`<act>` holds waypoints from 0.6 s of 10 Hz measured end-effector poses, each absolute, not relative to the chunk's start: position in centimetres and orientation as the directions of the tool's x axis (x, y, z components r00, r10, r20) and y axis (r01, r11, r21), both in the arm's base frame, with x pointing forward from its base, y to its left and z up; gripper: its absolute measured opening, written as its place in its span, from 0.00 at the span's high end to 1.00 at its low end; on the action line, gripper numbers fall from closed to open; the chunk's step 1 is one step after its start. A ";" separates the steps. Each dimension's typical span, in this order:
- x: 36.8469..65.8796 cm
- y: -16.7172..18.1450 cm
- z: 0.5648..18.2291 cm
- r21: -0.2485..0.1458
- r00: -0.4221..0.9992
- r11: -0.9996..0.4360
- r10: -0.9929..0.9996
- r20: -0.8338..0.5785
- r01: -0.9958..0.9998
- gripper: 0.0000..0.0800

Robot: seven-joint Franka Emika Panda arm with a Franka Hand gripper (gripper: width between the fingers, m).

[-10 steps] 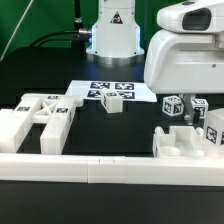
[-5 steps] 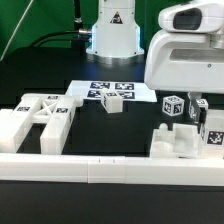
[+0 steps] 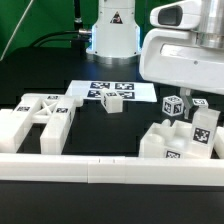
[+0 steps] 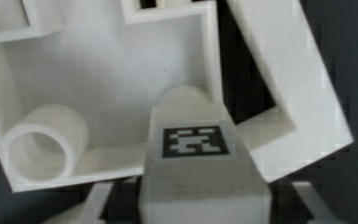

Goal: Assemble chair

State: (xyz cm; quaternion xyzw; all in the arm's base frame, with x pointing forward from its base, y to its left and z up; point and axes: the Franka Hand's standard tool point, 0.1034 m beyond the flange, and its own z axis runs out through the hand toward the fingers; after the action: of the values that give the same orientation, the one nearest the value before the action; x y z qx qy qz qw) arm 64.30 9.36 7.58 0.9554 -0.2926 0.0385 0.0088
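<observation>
My gripper (image 4: 202, 206) is shut on a tagged white ridge (image 4: 197, 140) of a chair part, with a dark finger (image 4: 115, 196) on either side of it. This part is an open white frame (image 4: 105, 70) with a round peg (image 4: 51, 150) in one corner. The exterior view has the same part (image 3: 178, 142) at the right, tipped up at an angle with its tag (image 3: 200, 130) showing, under the arm's white housing (image 3: 185, 50), which hides most of the gripper. A flat slotted chair panel (image 3: 40, 115) lies at the left.
A small tagged cube (image 3: 112, 100) sits just in front of the marker board (image 3: 132, 91) at the back. Another tagged cube (image 3: 175, 105) stands behind the held part. A long white rail (image 3: 100, 170) runs along the front. The robot base (image 3: 112, 30) rises at the back.
The jaws have closed on the right-hand part. That part, which lay flat, is now tipped up, and the arm's housing has turned.
</observation>
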 end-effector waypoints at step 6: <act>62.9 8.4 10.7 -0.024 0.895 -0.900 -0.434 0.098 -0.434 0.23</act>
State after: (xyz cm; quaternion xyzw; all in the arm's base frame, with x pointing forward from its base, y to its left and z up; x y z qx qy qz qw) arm 62.93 8.44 10.73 0.9735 -0.2231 0.0503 -0.0007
